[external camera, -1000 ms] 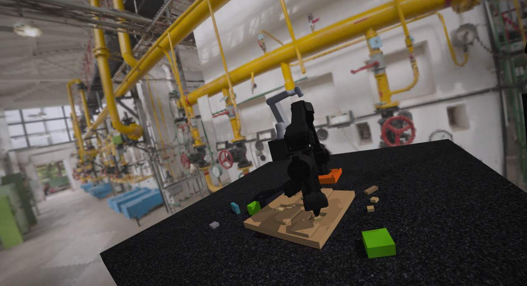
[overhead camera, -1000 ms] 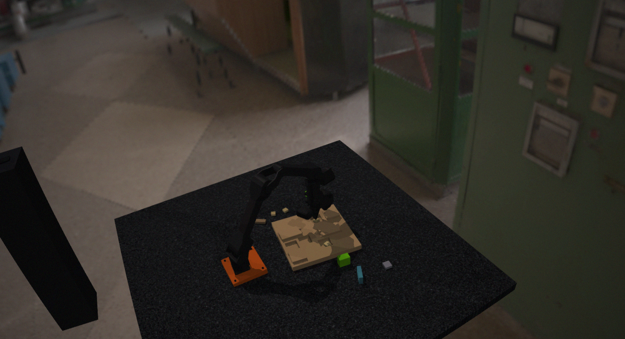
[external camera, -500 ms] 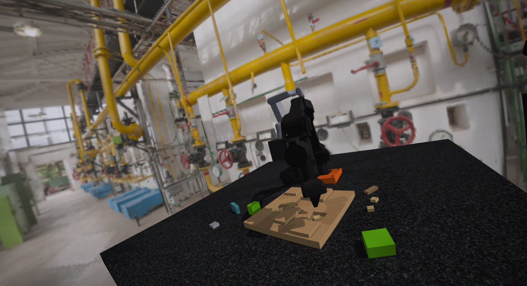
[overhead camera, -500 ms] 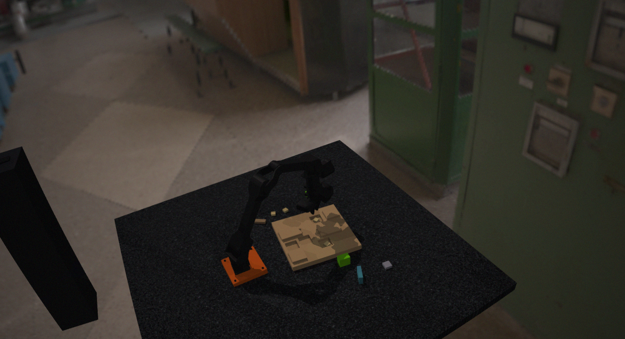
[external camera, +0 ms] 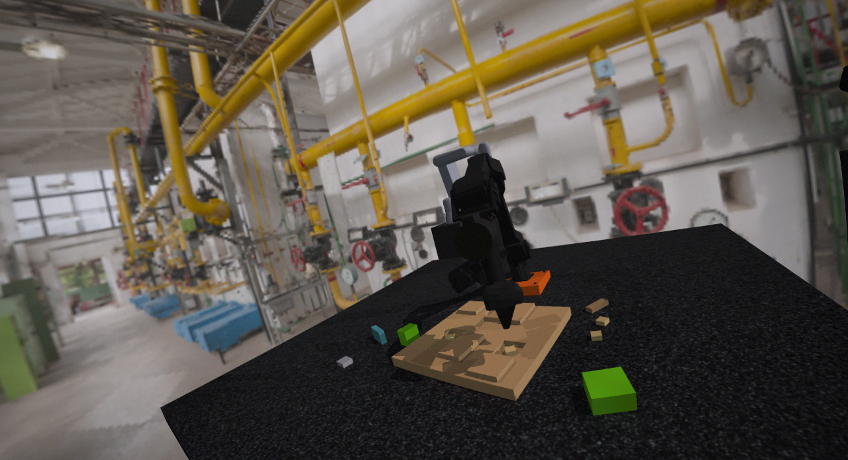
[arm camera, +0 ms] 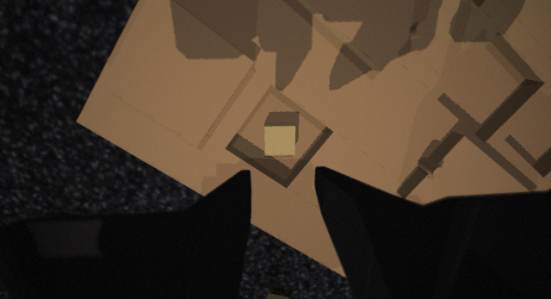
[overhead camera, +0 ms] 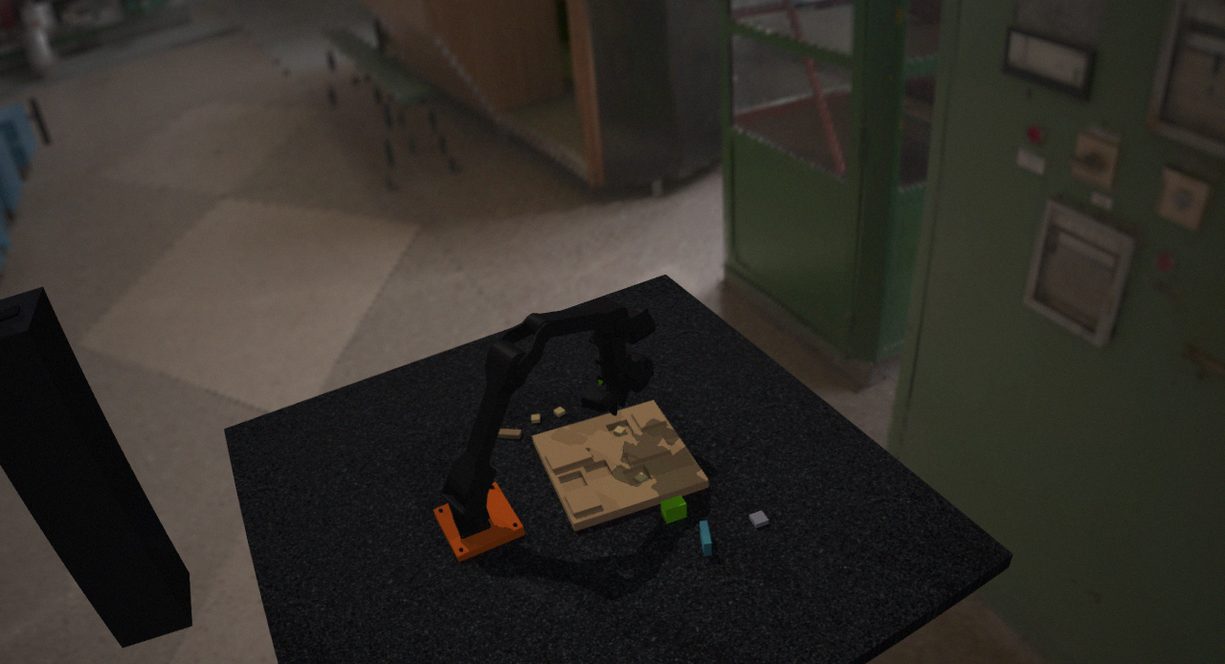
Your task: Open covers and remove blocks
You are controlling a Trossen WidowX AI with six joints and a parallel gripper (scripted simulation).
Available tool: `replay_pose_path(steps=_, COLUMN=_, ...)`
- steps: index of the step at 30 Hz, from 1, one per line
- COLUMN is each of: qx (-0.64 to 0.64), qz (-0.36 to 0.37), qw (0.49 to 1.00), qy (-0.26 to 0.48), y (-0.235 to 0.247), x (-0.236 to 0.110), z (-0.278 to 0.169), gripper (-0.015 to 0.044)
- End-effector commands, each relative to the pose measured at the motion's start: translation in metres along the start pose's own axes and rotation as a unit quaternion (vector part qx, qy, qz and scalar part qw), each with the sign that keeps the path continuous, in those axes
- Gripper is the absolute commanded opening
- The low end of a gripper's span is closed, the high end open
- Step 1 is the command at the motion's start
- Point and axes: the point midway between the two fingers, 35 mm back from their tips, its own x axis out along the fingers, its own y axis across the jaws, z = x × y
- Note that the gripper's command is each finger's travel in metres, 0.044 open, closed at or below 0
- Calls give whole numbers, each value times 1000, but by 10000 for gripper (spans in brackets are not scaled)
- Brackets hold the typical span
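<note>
The tan puzzle board (overhead camera: 555,445) (external camera: 546,329) (arm camera: 366,111) lies on the table. A pale yellow block (overhead camera: 618,430) (external camera: 509,350) (arm camera: 280,140) sits in an uncovered square well. My gripper (overhead camera: 613,409) (external camera: 505,326) (arm camera: 282,177) is partly open and empty, above the board beside this well. A second pale block (overhead camera: 640,477) (external camera: 450,335) shows in another well. A flat cover (external camera: 491,368) (arm camera: 172,92) lies beside the first well. Two small pale blocks (overhead camera: 535,418) (overhead camera: 559,411) (external camera: 596,335) (external camera: 602,321) rest on the table clear of the board. Shadow obscures some cover edges.
A longer tan piece (overhead camera: 509,434) (external camera: 597,305) lies near the small blocks. A green block (overhead camera: 674,509) (external camera: 407,334), teal piece (overhead camera: 705,538) (external camera: 378,335) and grey piece (overhead camera: 759,519) (external camera: 344,361) lie off one side. A larger green block (external camera: 609,389) stands off another side.
</note>
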Motion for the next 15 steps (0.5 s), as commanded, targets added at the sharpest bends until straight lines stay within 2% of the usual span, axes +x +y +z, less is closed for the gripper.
replay_pose_path(steps=1, qx=-3, qz=-5, qw=1000, qy=-1, y=-2, x=11, z=1, gripper=144)
replay_pose_path(steps=7, qx=-3, qz=-5, qw=1000, qy=-1, y=-2, x=25, z=1, gripper=144)
replay_pose_path(steps=15, qx=-10, qz=-5, qw=1000, qy=-1, y=-2, x=26, z=1, gripper=144)
